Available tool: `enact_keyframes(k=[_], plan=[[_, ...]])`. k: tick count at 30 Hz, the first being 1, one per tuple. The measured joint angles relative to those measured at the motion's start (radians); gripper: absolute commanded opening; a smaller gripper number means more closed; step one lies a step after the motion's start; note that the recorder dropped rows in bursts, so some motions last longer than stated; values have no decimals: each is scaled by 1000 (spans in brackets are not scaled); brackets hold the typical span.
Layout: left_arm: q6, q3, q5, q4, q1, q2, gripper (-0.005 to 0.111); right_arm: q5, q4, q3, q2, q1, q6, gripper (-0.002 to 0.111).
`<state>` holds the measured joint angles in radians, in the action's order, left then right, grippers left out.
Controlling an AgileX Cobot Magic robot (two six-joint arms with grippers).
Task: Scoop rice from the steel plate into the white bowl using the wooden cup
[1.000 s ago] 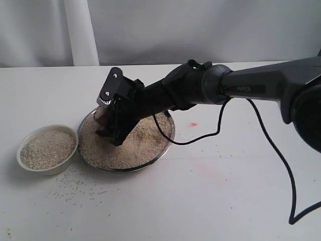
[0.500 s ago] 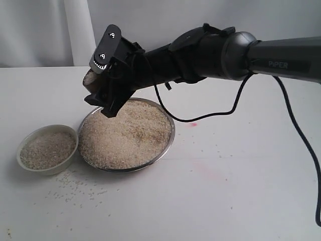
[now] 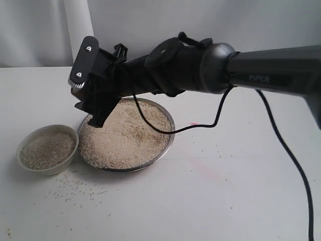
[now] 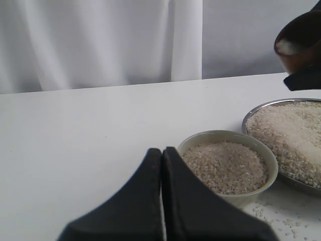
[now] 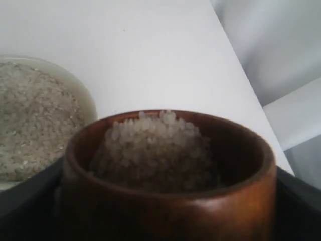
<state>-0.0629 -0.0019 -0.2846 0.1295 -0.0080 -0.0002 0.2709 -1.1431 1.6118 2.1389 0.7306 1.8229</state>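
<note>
My right gripper (image 3: 90, 106) is shut on the wooden cup (image 5: 170, 201), holding it upright in the air above the left rim of the steel plate (image 3: 169, 142). The cup carries a mound of rice (image 5: 153, 148); in the exterior view the gripper hides it. More rice (image 3: 125, 134) fills the plate. The white bowl (image 3: 22, 146), left of the plate, holds rice (image 4: 225, 165) nearly to its rim and lies below and ahead of the cup. My left gripper (image 4: 161, 150) is shut and empty, well above the table, just short of the bowl (image 4: 271, 158).
Loose grains (image 3: 75, 185) are scattered on the white table in front of the bowl and plate. A black cable (image 3: 281, 150) hangs from the right arm down to the table on the right. A white curtain (image 3: 80, 30) backs the scene.
The right gripper lifted the cup out of the plate's rice, then carried it left toward the bowl. The plate, the bowl and their rice stayed put.
</note>
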Motion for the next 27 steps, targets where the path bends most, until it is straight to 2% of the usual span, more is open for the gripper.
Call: enact_keyframes(k=[4, 8, 14, 27], plan=[[0, 0, 0, 0, 0, 0, 0, -131, 66, 3, 34, 77, 0, 0], [0, 0, 0, 0, 0, 0, 0, -184, 102, 35, 81, 115, 0, 0], [0, 0, 0, 0, 0, 0, 0, -213, 106, 105, 121, 119, 10, 0], [0, 0, 0, 0, 0, 0, 0, -294, 162, 115, 139, 177, 154, 0]])
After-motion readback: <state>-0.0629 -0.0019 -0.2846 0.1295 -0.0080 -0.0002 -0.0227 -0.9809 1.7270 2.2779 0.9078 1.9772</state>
